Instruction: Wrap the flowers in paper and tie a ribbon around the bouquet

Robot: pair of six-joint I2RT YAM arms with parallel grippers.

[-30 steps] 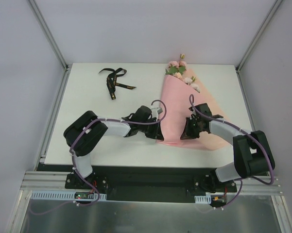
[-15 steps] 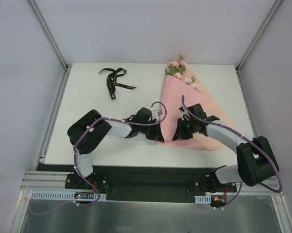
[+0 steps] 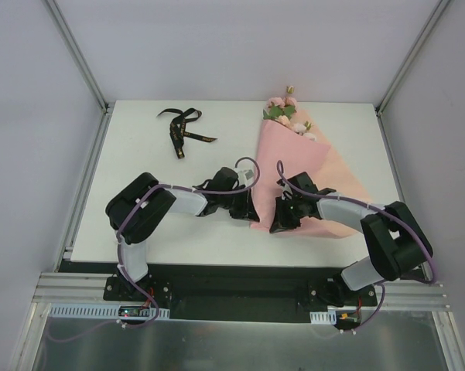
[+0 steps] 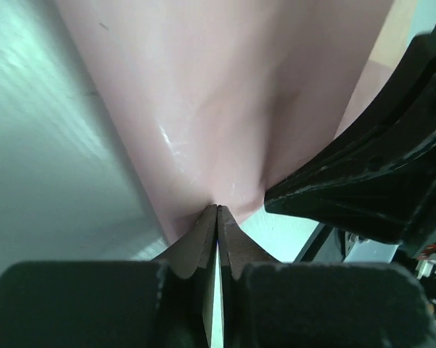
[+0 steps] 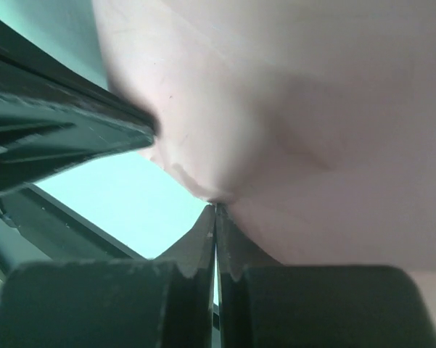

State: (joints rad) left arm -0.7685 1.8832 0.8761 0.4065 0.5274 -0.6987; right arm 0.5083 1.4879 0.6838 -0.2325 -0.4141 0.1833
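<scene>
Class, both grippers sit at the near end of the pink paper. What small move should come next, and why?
Probably draw the pinched tip slightly further left, to tighten the wrap. The left gripper and right gripper are both shut on the near tip of the pink paper sheet. Its right flap lies flat and loose, and the narrow black ribbon lies untouched, far left.

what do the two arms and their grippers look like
The left arm and right arm have bulky black joint housings joined by white links, with purple cables looping along them. The left gripper and right gripper are black, their fingers tapering to thin tips.
</scene>
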